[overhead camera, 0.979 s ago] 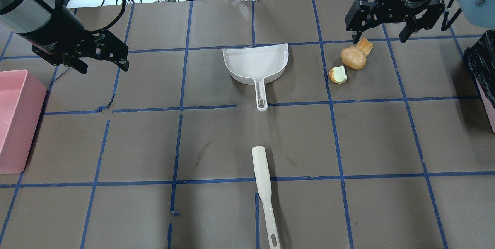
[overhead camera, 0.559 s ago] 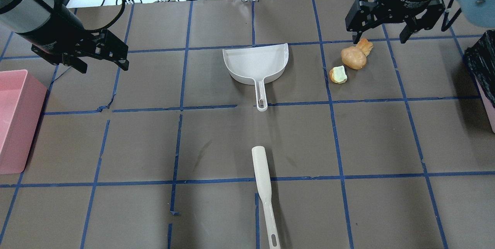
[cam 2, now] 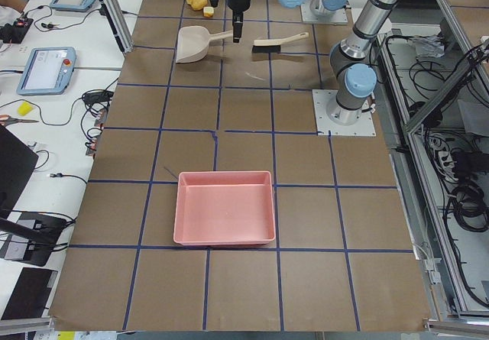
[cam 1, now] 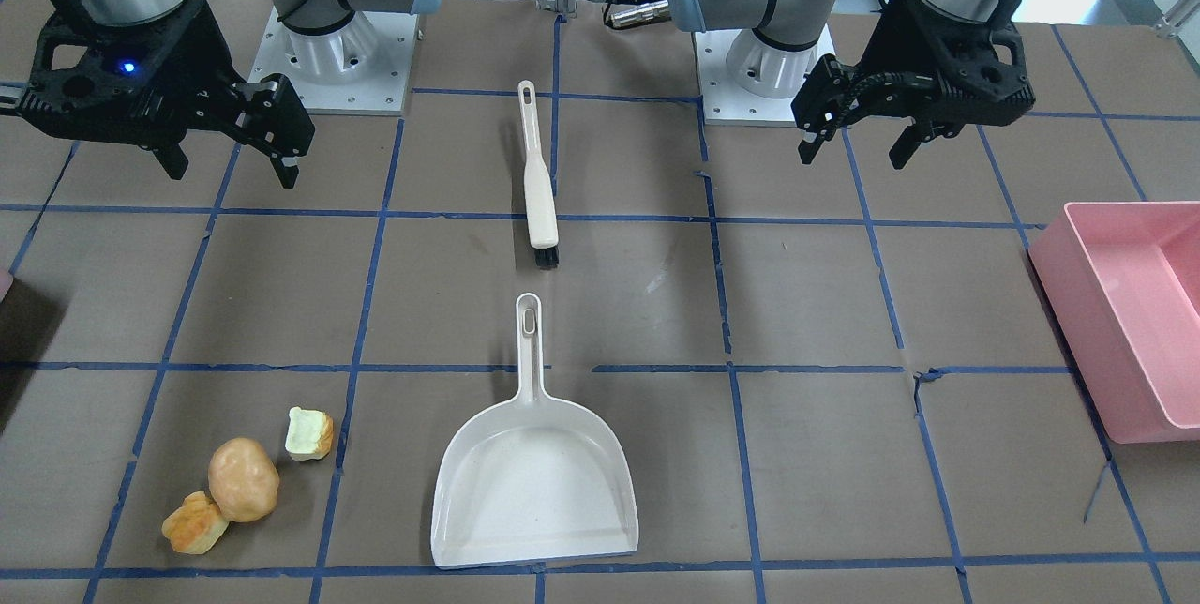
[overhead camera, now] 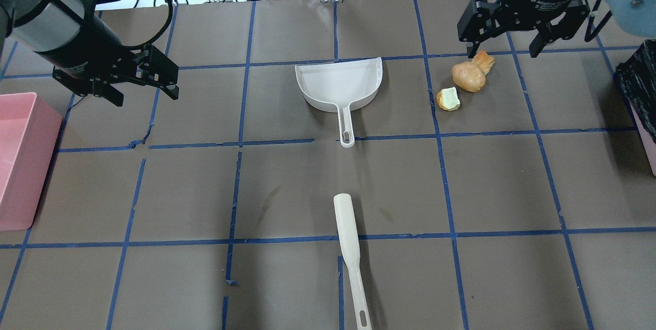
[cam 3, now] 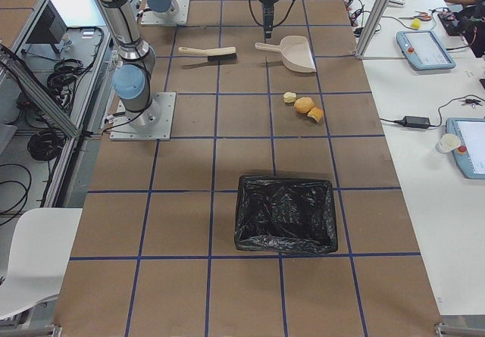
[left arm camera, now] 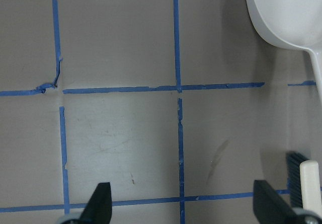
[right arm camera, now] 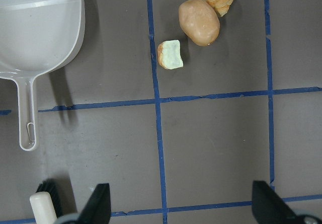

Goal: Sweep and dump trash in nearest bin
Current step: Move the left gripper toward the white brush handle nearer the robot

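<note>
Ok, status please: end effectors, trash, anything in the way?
Left end effector and right end effector open, empty. Tan ball, orange chunk, green chunk unswept beside dustpan; brush lying free. Nothing between trash and dustpan.

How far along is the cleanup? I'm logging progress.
Nothing is done yet: the potato-like ball, orange chunk and green chunk lie on the table beside the dustpan. In hand: nothing; the left gripper and right gripper hang open, the brush untouched. Remaining: sweep, then dump, probably into the black-lined bin.
</note>
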`<state>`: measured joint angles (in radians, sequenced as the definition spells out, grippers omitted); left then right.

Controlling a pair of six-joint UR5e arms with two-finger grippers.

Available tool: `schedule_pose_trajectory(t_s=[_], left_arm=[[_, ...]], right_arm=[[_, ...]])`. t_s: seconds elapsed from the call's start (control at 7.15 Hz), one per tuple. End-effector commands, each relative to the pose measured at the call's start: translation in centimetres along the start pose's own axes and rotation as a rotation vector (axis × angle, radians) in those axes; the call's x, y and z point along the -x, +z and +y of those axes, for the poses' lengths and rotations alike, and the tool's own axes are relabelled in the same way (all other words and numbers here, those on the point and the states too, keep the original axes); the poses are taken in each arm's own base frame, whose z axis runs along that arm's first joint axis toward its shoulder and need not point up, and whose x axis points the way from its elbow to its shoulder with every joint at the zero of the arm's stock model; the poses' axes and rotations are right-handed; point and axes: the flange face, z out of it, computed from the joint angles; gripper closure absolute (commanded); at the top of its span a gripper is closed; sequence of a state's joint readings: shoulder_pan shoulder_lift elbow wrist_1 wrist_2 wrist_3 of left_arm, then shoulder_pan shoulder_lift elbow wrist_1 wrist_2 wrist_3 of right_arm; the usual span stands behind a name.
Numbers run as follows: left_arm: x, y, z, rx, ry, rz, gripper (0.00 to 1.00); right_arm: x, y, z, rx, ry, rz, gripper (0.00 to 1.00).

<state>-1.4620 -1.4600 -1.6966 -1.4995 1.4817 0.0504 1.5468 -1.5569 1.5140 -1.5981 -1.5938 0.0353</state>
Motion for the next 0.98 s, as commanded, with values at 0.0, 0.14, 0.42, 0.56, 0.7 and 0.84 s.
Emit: schedule_pose_trajectory(t_s=[0.0, 0.14, 0.42, 0.56, 0.7, 0.84], left_arm=[[-7.8, 2.7, 2.0, -0.028, -0.014, 0.011, 0.00], [-11.0, 4.0, 4.1, -0.016, -0.023, 0.018, 0.00], [-15.7, 7.7, 8.0, -0.034, -0.035, 0.041, 0.01], [-19.1, 9.3, 10.8, -0.076, -0.029, 0.069, 0.01], [-21.8, 10.9, 14.2, -0.101, -0.037, 0.092, 0.01], [-22.5, 13.1, 16.5, -0.118, -0.063, 0.070, 0.01]], right_arm=[[0.0, 0.0, 0.0, 0.000, 0.001, -0.002, 0.00], [0.0, 0.0, 0.0, 0.000, 0.001, 0.000, 0.00], [0.0, 0.1, 0.0, 0.001, -0.001, 0.000, 0.00], [0.0, 0.1, 0.0, 0.001, -0.001, 0.000, 0.00], [0.0, 0.1, 0.0, 0.001, -0.001, 0.000, 0.00], [0.0, 0.1, 0.0, 0.001, -0.001, 0.000, 0.00]])
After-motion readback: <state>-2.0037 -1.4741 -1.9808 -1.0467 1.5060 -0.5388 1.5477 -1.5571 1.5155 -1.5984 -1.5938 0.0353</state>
